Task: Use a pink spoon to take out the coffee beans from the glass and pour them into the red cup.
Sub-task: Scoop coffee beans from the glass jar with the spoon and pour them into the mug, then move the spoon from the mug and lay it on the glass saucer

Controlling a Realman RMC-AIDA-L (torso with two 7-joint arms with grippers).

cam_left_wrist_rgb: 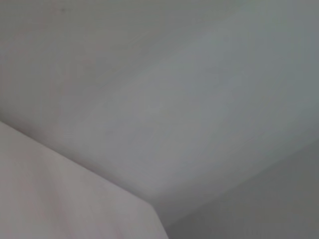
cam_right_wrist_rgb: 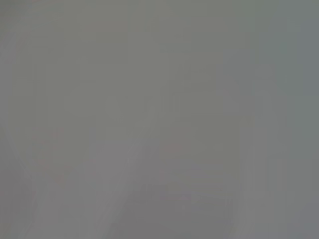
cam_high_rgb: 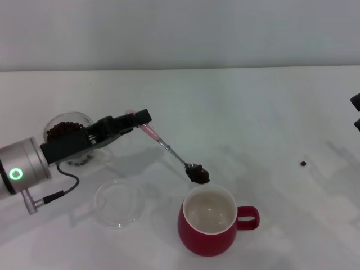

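The left gripper (cam_high_rgb: 139, 119) pinches the spoon (cam_high_rgb: 169, 149), its beans (cam_high_rgb: 199, 175) above the cup's (cam_high_rgb: 207, 239) far rim. The right gripper (cam_high_rgb: 356, 111) sits at the table's (cam_high_rgb: 253, 107) right edge, grip unclear.

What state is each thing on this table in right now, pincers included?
Pink spoon: held by its handle, tilted down, bowl loaded and just above the mug's rim.
Coffee beans: a heap on the spoon; more in the glass.
Glass: upright, holding beans.
Red cup: upright, no beans seen inside.
Glass dish: empty.
Stray bean: lying alone.
Left pincer: shut on the spoon.
Right pincer: at the table's edge.
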